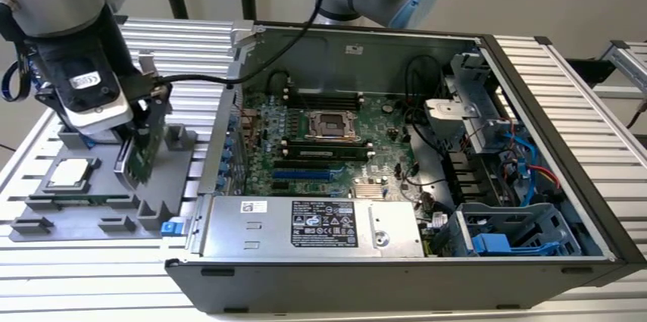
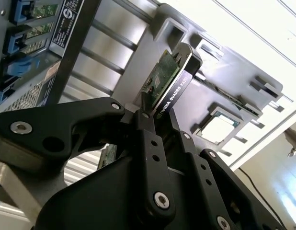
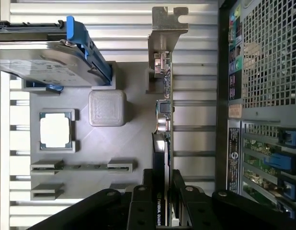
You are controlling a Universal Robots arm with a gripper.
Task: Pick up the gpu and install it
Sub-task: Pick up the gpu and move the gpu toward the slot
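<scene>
1. Black gripper (image 3: pixel 162 176) is seen clamped on the gpu (image 3: pixel 162 115), which is held on edge.
2. The gpu is positioned over the grey tray (image 1: pixel 81 227), at its edge nearest the computer case (image 1: pixel 404 286).

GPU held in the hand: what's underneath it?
The grey parts tray lies under the gpu, which the hand grips edge-on. The gpu's own body hides the tray directly below it, so contact cannot be seen.
</scene>
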